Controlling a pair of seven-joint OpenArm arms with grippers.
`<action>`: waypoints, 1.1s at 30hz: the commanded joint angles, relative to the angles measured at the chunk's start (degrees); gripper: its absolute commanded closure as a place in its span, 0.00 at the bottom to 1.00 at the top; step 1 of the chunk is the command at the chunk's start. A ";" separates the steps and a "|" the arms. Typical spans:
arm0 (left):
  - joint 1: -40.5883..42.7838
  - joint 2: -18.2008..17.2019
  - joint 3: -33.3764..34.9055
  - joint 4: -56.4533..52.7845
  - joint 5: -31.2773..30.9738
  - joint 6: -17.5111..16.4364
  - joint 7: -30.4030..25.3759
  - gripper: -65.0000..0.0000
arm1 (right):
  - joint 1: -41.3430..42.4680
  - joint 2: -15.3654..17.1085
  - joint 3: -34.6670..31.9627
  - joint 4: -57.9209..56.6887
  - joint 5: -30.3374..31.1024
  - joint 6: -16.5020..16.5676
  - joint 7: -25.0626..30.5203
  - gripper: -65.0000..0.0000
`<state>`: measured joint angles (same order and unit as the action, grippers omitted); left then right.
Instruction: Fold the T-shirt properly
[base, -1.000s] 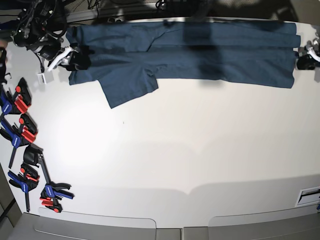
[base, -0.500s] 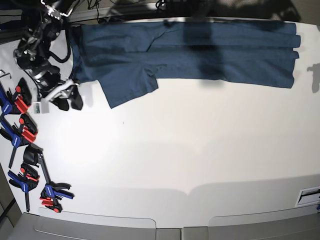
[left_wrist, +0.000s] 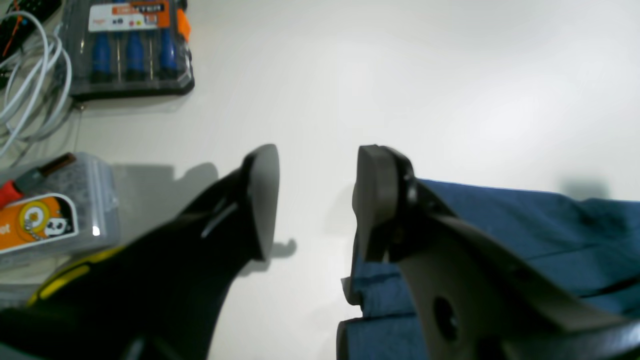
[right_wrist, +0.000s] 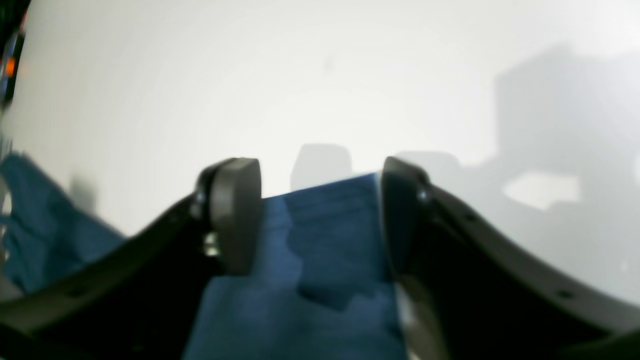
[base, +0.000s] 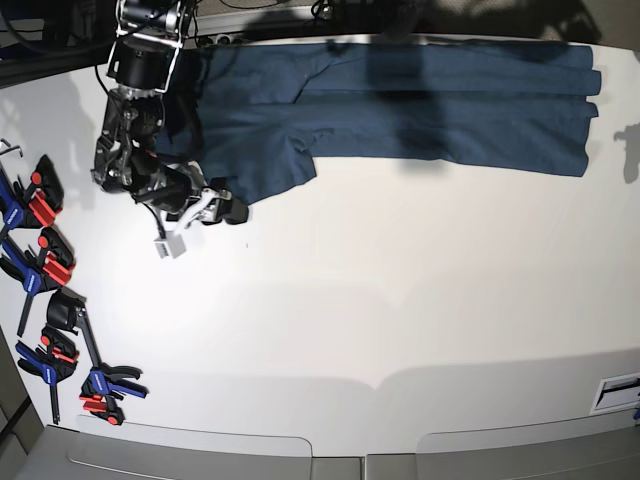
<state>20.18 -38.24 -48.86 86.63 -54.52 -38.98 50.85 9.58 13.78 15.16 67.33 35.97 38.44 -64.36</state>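
Note:
The dark navy T-shirt (base: 420, 105) lies folded into a long strip along the table's far edge, with one sleeve (base: 262, 172) sticking out toward the front. My right gripper (base: 228, 208) is low at that sleeve's front corner. In the right wrist view it (right_wrist: 320, 215) is open, with the blue sleeve cloth (right_wrist: 330, 235) lying between its fingers, unpinched. My left gripper (left_wrist: 317, 200) is open over bare table. The T-shirt's end (left_wrist: 510, 225) lies just beside and under its right finger (left_wrist: 375, 200). The left arm is outside the base view.
Several blue and red clamps (base: 40, 262) line the table's left edge. A screwdriver set (left_wrist: 130, 45), white cables (left_wrist: 30, 75) and a clear box with an orange label (left_wrist: 50, 210) lie beyond the shirt's end. The white table (base: 400, 300) stretches toward the front.
My right arm has left the shirt's left end and swung forward and right to the sleeve's front corner. The left gripper, at the shirt's right end a second ago, has left the base view.

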 joint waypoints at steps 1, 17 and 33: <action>-0.15 -1.64 -0.66 0.72 -1.09 0.15 -1.62 0.64 | 1.18 0.02 -0.61 0.44 0.20 0.11 -2.21 0.65; -0.15 -1.64 -0.66 0.72 -1.07 0.15 -1.20 0.64 | -6.97 -2.03 -0.76 24.46 14.43 1.22 -12.24 1.00; -0.15 -1.62 -0.66 0.72 -1.07 0.17 -1.20 0.64 | -34.58 -13.29 -0.92 45.59 17.11 1.56 -11.87 1.00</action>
<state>20.29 -38.24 -48.86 86.63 -54.59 -38.85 51.03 -25.15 0.43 14.20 111.81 51.62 39.68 -77.43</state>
